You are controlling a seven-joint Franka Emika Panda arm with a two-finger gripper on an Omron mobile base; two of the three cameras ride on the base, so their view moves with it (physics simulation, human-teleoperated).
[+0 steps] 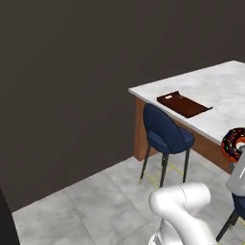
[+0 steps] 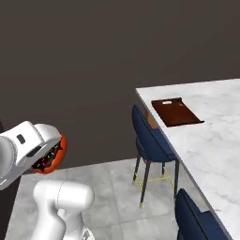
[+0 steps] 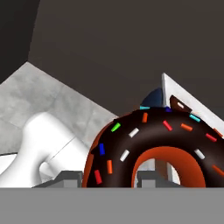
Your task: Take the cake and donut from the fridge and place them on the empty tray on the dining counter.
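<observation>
Although the donut [image 3: 148, 148] loomed large in the hand view, its lower part was cut off by the bottom of that picture, and the gripper [image 3: 109, 178] showed just as two grey finger stubs, one against the outer rim and one inside the ring's hole; the jaws were clamped on the donut. From the left base view the donut [image 1: 234, 143] was sliced by the right edge, so barely half of it could be seen, held in the air on the near side of the dining counter [image 1: 215, 91]. From the right base view it sat mostly tucked behind the white hand at the left, only an orange-and-dark crescent [image 2: 51, 157] peeping out.

One donut was in sight. One tray [image 1: 183, 104] lay flat on the dining counter near its left corner, with nothing on it; its white handle cut-out was plain at the far short end, while the near end was hard to make out. Two blue stools stood along the counter's near side: one whole [image 2: 151, 140], the other [image 2: 199, 220] cut off at the bottom of the right base view.
</observation>
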